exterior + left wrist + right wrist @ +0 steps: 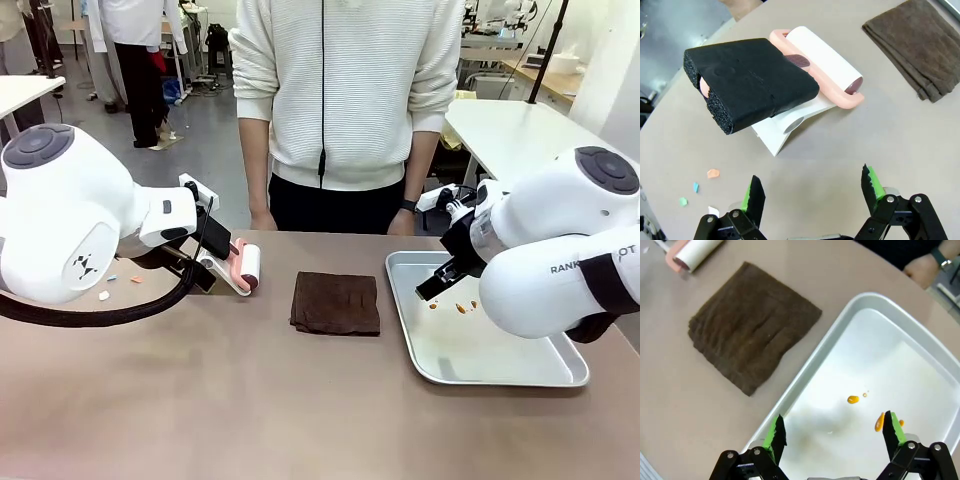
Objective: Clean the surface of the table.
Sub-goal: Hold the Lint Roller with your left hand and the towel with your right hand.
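Two grippers (pixel 813 189) (pixel 834 430), jaws wide, empty.

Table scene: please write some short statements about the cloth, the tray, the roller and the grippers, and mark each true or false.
1. The brown cloth lies on the table between the lint roller and the metal tray. True.
2. The tray is spotless. False: small orange spots lie in it.
3. The left gripper has its jaws shut on the roller. False: the jaws stand open and empty, near the roller.
4. Small coloured scraps lie on the table near the left gripper. True.
5. The right gripper hangs over the tray with open jaws. True.
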